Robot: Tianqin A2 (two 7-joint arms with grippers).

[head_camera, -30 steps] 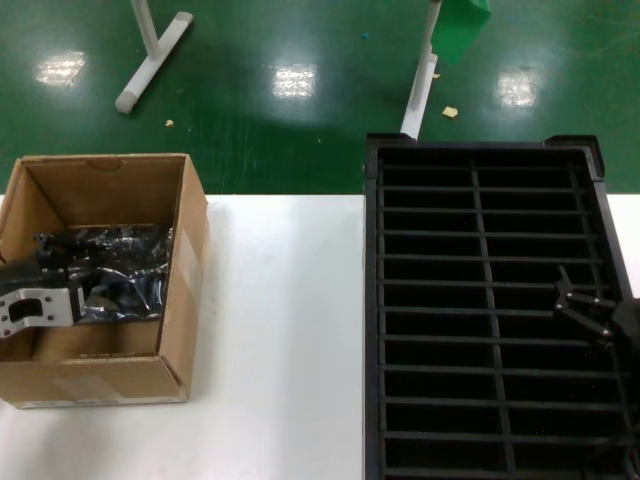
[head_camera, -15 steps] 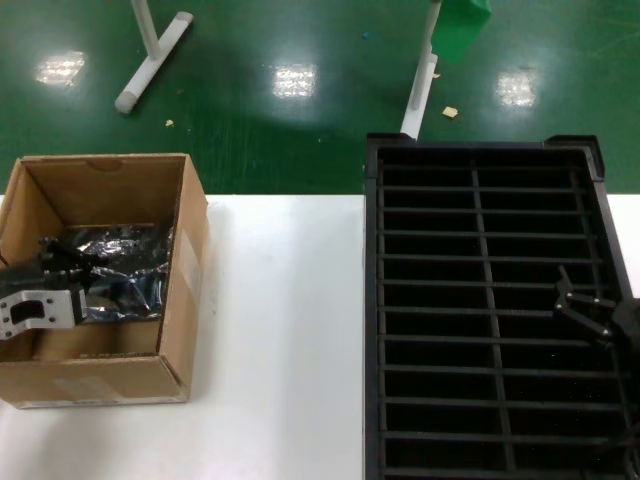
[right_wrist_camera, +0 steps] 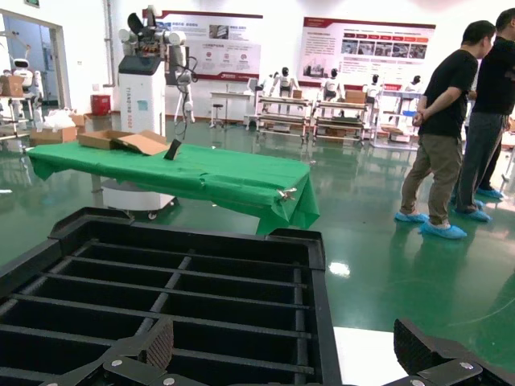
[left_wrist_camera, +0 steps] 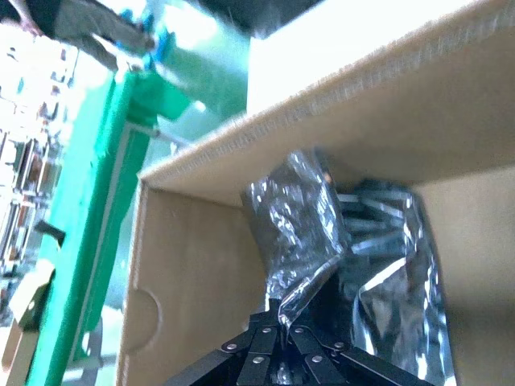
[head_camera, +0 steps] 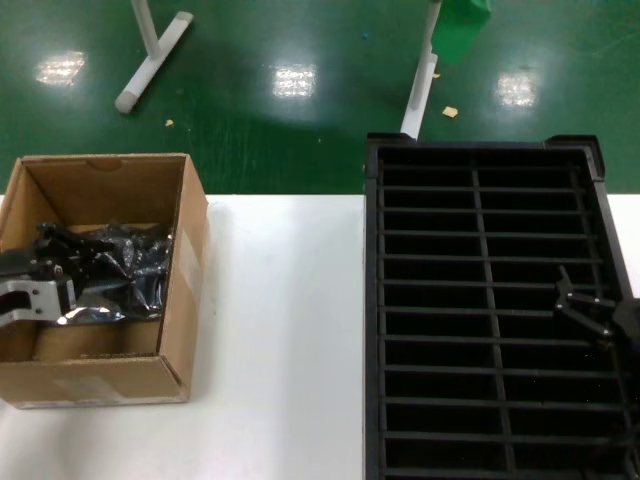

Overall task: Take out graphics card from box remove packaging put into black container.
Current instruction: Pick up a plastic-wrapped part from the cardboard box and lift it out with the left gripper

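Observation:
The brown cardboard box stands open at the table's left. Inside lies the crinkly silver-grey bag with the graphics card in it; the card itself shows only as a dark shape through the bag. My left gripper is inside the box, shut on a fold of the bag, its jaws pinched on the shiny film. The black container with ribbed slots stands at the right. My right gripper hangs open and empty over the container's right side.
White table surface lies between box and container. Beyond the table's far edge is green floor with white stand legs. In the right wrist view a green-covered table and standing people are far off.
My left gripper has closed on the bag and lifted slightly; the bag has bunched and risen with it. The right arm has not moved.

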